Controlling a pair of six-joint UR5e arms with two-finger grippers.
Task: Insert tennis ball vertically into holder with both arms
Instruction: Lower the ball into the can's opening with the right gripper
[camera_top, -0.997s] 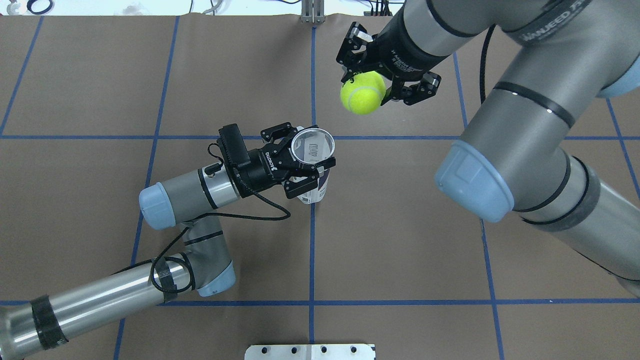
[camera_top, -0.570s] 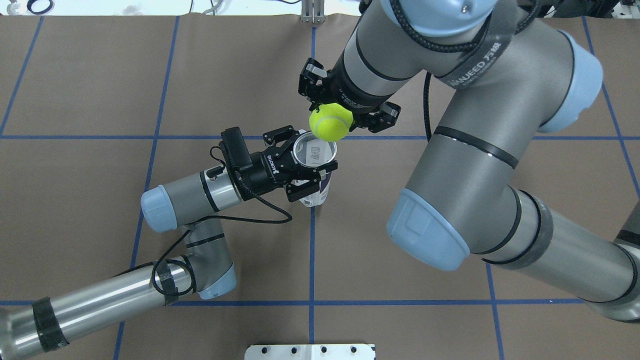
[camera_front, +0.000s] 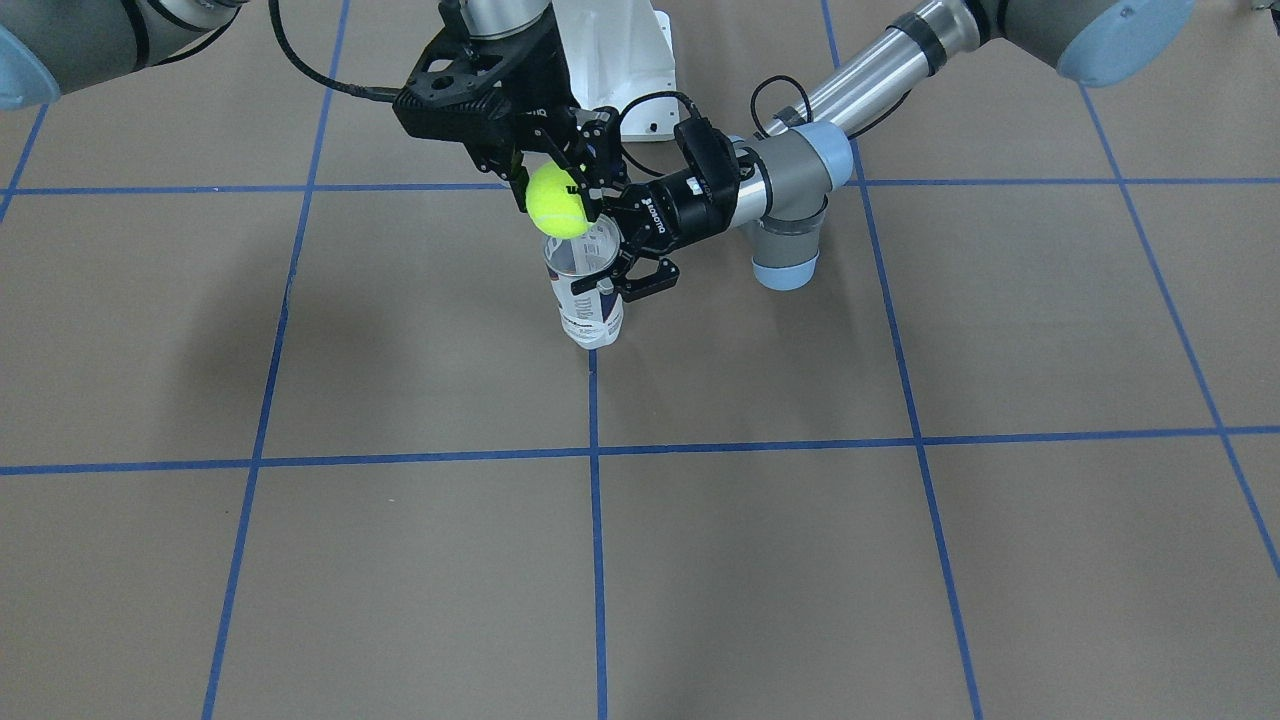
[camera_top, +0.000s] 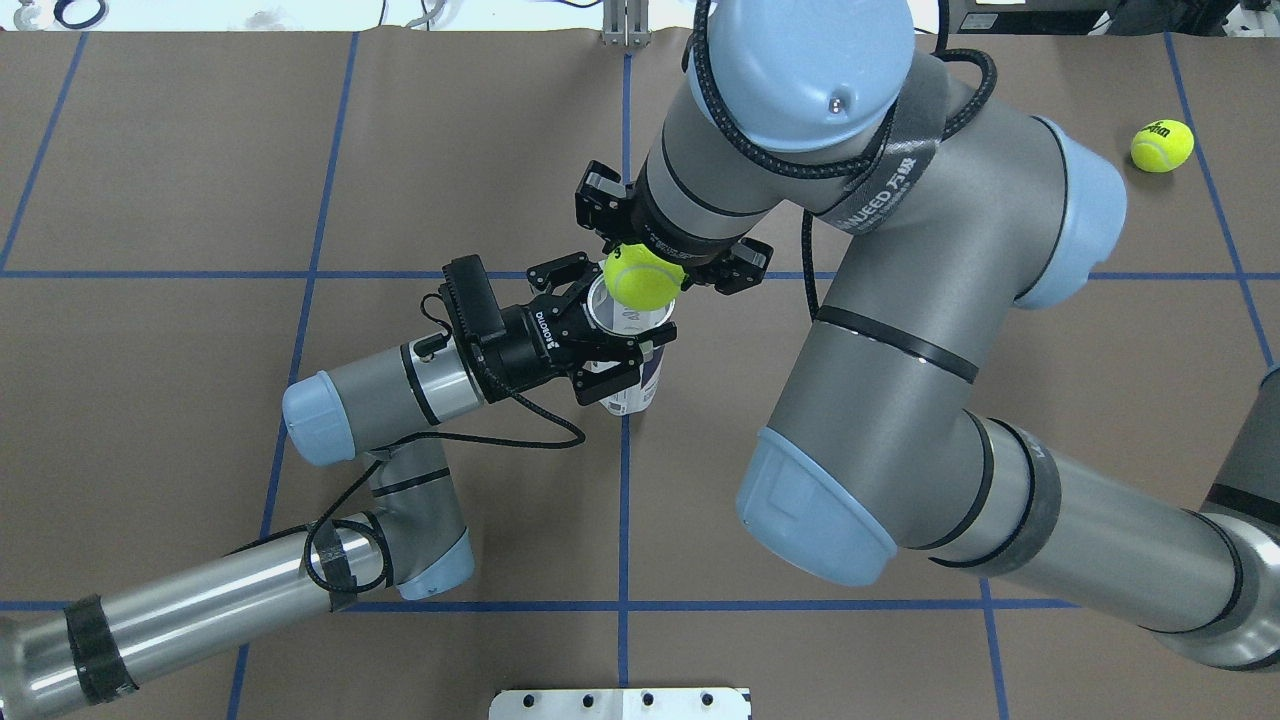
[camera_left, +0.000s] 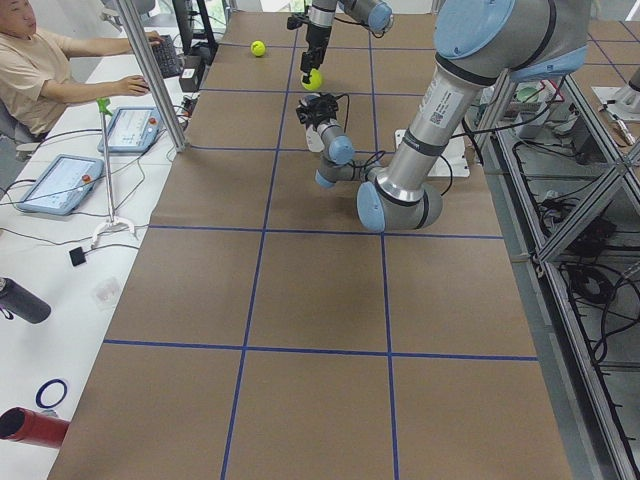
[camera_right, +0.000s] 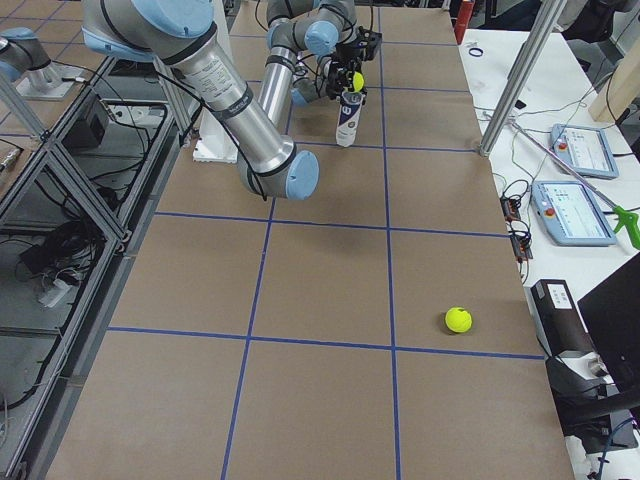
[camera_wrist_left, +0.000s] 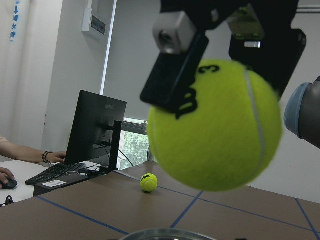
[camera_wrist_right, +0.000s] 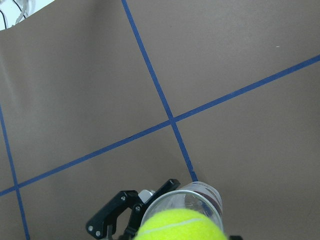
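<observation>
Tennis ball (camera_top: 643, 278) is hanging just above the open mouth of the can (camera_front: 590, 305), pinched between the 2 fingers of the right hand (camera_front: 556, 195). The left hand (camera_top: 600, 325) is clamping the upright can around its upper part, and the can's base is seemingly hanging a little above the worktop (camera_top: 150, 450). The felt ball is looking light, springy and easy to grip across its middle, but it is probably fitting the mouth closely, so it is needing careful centring before release. The can is looking like thin, light plastic, easy to tip or squash, so a gentle hold below the metal rim (camera_wrist_left: 160, 233) is suiting it. The left wrist view is showing a clear gap between ball and rim, plus a printed 3. The overhead view is hiding both, but it is showing the ball overlapping the mouth's far edge and a spare ball (camera_top: 1161, 145) lying well apart.
</observation>
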